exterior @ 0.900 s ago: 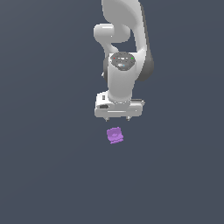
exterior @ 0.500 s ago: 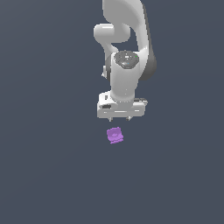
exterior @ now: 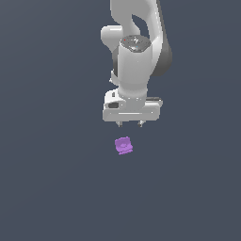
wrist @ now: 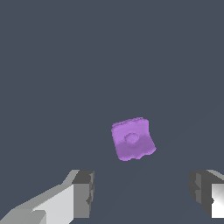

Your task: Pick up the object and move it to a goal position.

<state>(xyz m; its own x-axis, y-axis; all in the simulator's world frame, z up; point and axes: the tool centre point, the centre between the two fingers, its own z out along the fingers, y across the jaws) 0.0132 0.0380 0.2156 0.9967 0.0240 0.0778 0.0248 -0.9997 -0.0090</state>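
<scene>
1. So far nothing is lifted: the object (exterior: 124, 145) lies alone on the dark floor, untouched.
2. My gripper (exterior: 130, 124) hangs just above it, a little toward the exterior view's right, not touching.
3. My fingers (wrist: 83, 192) are spread wide with nothing between them; in the wrist view the purple piece sits ahead of the gap.
4. Left to do, by my judgement: line up, descend, close, lift, and carry it to the goal, which I cannot see marked anywhere.

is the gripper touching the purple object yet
Apart. The exterior view shows bare floor between the gripper and the purple object; in the wrist view the object lies beyond the open fingers.
</scene>
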